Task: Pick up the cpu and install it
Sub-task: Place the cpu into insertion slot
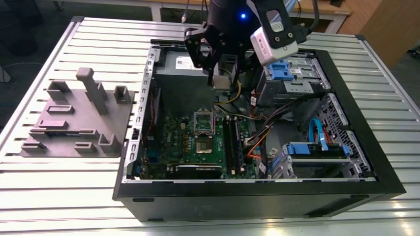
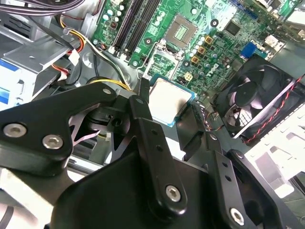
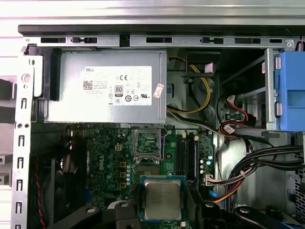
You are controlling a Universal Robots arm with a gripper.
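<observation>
The cpu (image 3: pixel 162 199), a small square chip with a silvery top plate, is held between the black fingers of my gripper (image 3: pixel 162 206). In the second wrist view the cpu (image 2: pixel 170 101) hangs flat above the green motherboard, with the gripper (image 2: pixel 167 109) shut on its edges. In the exterior view the gripper (image 1: pixel 222 81) hovers over the rear part of the open computer case (image 1: pixel 262 196), above the cables. The open socket (image 1: pixel 203 132) with its raised metal frame lies lower on the motherboard, apart from the chip; in the wrist views the socket (image 3: pixel 148 142) (image 2: pixel 183 31) is bare.
A grey moulded tray (image 1: pixel 75 118) sits on the slatted table at the exterior view's left. Inside the case are the grey power supply (image 3: pixel 105 88), a black fan (image 2: pixel 257 102), memory slots (image 1: pixel 233 142), bundled cables (image 1: pixel 262 132) and blue drive cages (image 1: pixel 315 150).
</observation>
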